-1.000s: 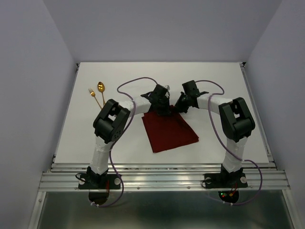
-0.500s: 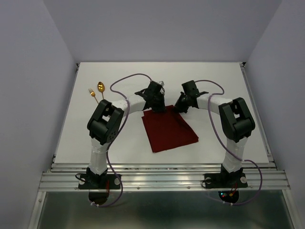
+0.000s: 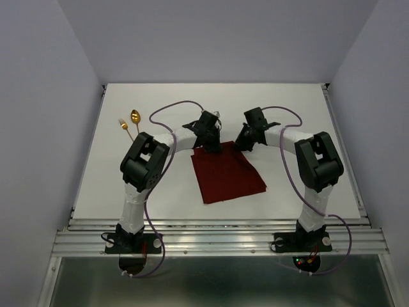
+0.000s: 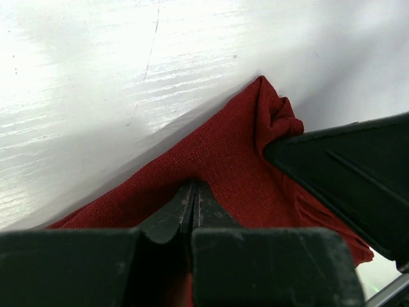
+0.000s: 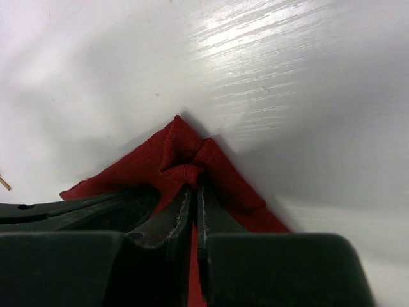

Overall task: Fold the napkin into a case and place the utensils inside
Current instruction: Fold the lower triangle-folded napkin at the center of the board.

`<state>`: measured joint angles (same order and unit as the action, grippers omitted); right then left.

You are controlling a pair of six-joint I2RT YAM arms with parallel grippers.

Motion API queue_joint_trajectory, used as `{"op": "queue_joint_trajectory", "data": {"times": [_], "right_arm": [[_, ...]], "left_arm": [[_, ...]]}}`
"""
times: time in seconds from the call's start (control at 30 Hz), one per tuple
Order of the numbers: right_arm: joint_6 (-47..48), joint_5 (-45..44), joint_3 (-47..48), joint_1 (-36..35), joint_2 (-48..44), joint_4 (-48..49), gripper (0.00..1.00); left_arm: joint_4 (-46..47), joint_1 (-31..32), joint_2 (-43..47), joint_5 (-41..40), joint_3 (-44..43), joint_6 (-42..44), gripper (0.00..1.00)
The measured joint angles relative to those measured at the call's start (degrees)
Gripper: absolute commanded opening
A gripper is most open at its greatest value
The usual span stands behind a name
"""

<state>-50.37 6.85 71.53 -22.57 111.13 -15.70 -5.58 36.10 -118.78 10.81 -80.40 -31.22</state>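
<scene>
At table (image 3: pixel 287 109) centre, between the 2 arms: 1 napkin (image 3: pixel 227 178), dark red, lying as a skewed four-sided patch with its far edge under both wrists. Far-left of it, well apart from the cloth: 1 spoon (image 3: pixel 135 117) and 1 fork (image 3: pixel 123 125), side by side, both shiny gold w/ thin handles; spoon bowl oval.

2 grippers, both black. L gripper (image 3: pixel 211 146) is near the middle of the napkin's far edge and R gripper (image 3: pixel 241 144) at its far-right corner. L wrist view: L gripper (image 4: pixel 192 192) has its jaws pressed together, pinching the napkin (image 4: pixel 223 153); the cloth shows a fine knit-like weave. R wrist view: R gripper (image 5: pixel 193 192) likewise has its jaws closed on the napkin (image 5: pixel 182 150), the cloth bunched into a small knot at the tips.

Vs. 1 s earlier: L arm elbow has swung outward to the left and L gripper sits slightly farther back; napkin's far-left corner about where it was. R arm, spoon and fork unchanged. Table surface is white, glossy, faintly streaked.
</scene>
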Motion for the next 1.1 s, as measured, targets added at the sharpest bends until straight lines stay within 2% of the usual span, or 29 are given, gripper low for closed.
{"op": "queue_joint_trajectory", "data": {"times": [1.1], "right_arm": [[0.44, -0.44, 6.88, 0.00, -0.07, -4.44, 0.01]], "left_arm": [[1.75, 0.02, -2.25, 2.54, -2.21, 2.56, 0.00]]}}
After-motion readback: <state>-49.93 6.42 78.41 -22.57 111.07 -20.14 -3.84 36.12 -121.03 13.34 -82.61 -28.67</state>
